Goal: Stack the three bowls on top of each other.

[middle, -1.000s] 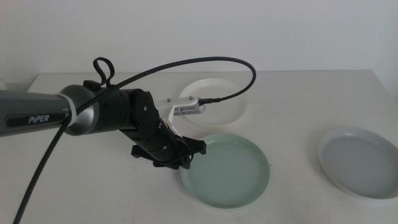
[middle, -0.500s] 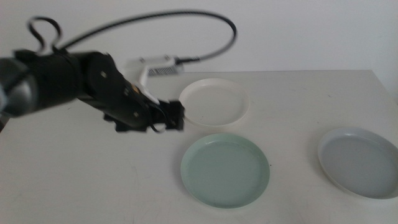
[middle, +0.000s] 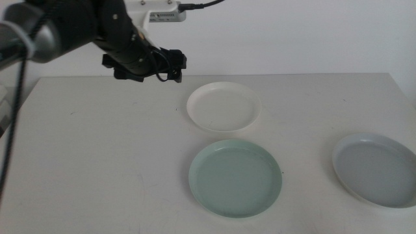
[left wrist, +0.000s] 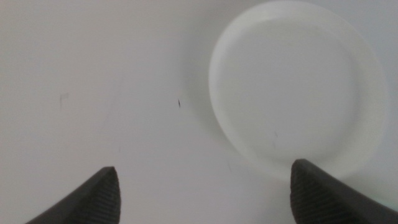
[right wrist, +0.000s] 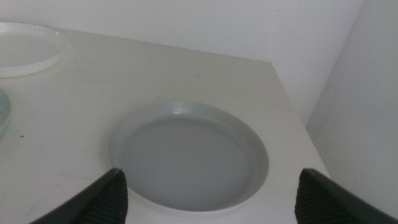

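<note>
Three bowls lie apart on the table. The white bowl (middle: 223, 106) is at the back middle, the mint green bowl (middle: 235, 177) in front of it, the pale grey-blue bowl (middle: 376, 168) at the right. My left gripper (middle: 174, 68) is open and empty, raised high to the left of the white bowl, which shows in its wrist view (left wrist: 297, 102) beyond the jaws (left wrist: 205, 193). My right gripper (right wrist: 211, 183) is open and empty, out of the middle view, with the grey-blue bowl (right wrist: 186, 155) just ahead of its jaws.
The white table (middle: 97, 162) ends close to the right of the grey-blue bowl, where its edge (right wrist: 292, 106) meets a gap before the wall. The left arm's black cable hangs down the left side (middle: 12, 123).
My left gripper has risen from the mint green bowl's left rim and swung up and back to the left, empty. The bowls have not moved.
</note>
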